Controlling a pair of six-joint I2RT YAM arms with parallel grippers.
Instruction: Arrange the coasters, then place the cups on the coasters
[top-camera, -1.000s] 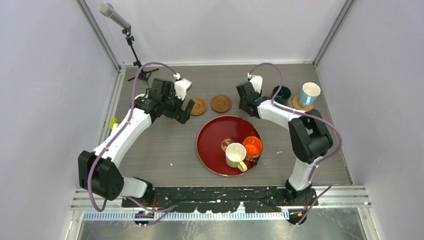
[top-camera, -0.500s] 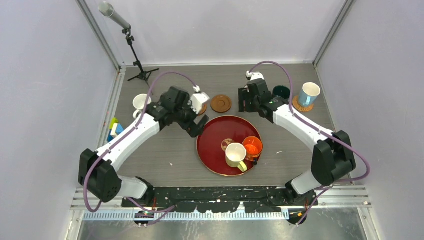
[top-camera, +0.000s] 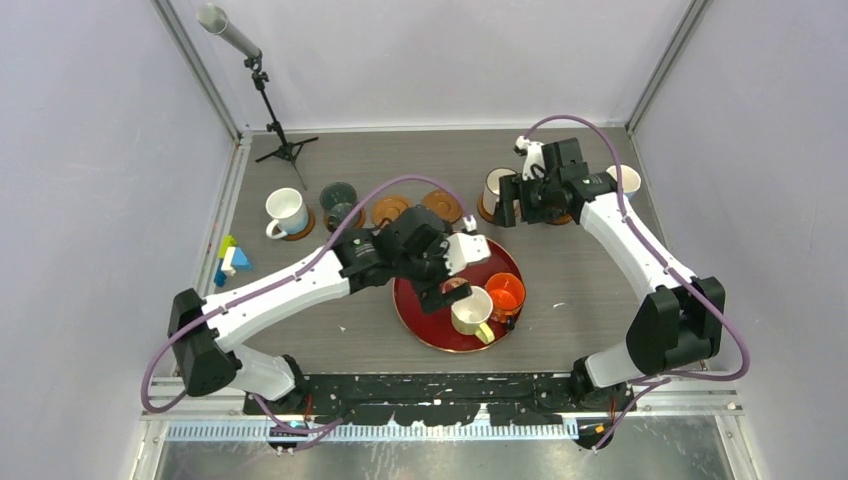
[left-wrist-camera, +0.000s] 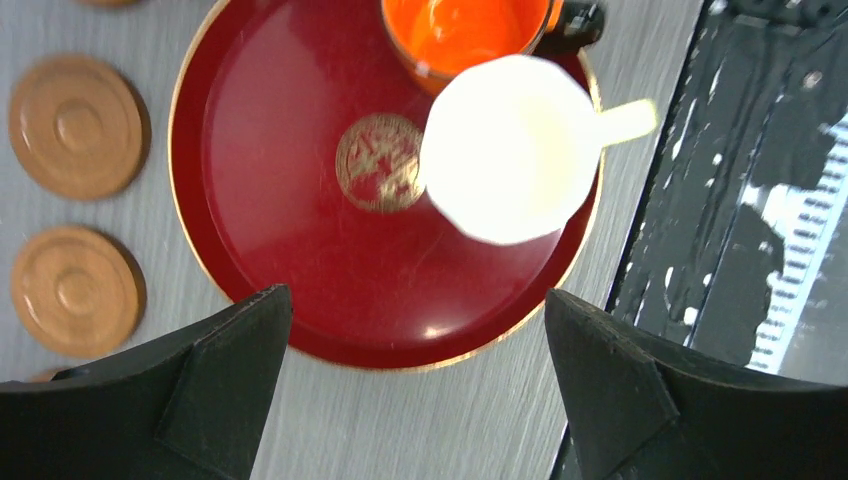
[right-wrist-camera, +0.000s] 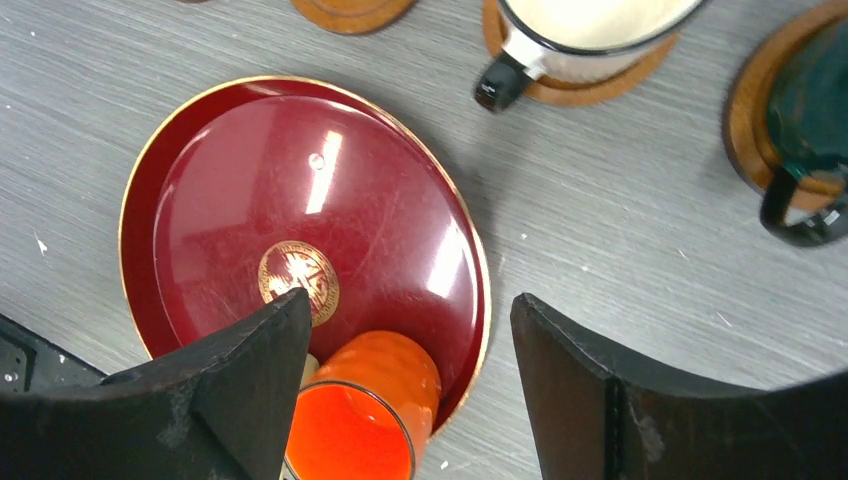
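Note:
My left gripper (top-camera: 437, 290) hangs open over the dark red tray (top-camera: 440, 330). In its wrist view the pale yellow cup (left-wrist-camera: 510, 150) and the orange cup (left-wrist-camera: 460, 30) stand on the tray ahead of the wide-apart jaws (left-wrist-camera: 415, 330). Two bare coasters (top-camera: 390, 210) (top-camera: 440, 203) lie behind the tray. My right gripper (top-camera: 508, 200) is open and empty beside the cream cup (top-camera: 495, 188), which stands on a coaster (right-wrist-camera: 560, 85). A dark teal cup (right-wrist-camera: 810, 130) also sits on a coaster. The white cup (top-camera: 285, 212) and the dark grey-green cup (top-camera: 340, 200) stand on coasters at the back left.
A light blue cup (top-camera: 627, 178) shows partly behind the right arm at the back right. Coloured blocks (top-camera: 228, 260) lie by the left wall. A microphone stand (top-camera: 270, 100) rises in the back left corner.
The left arm swung from the back left to above the tray, uncovering the white and grey-green cups. The right gripper opened and rose, leaving the cream cup on its coaster.

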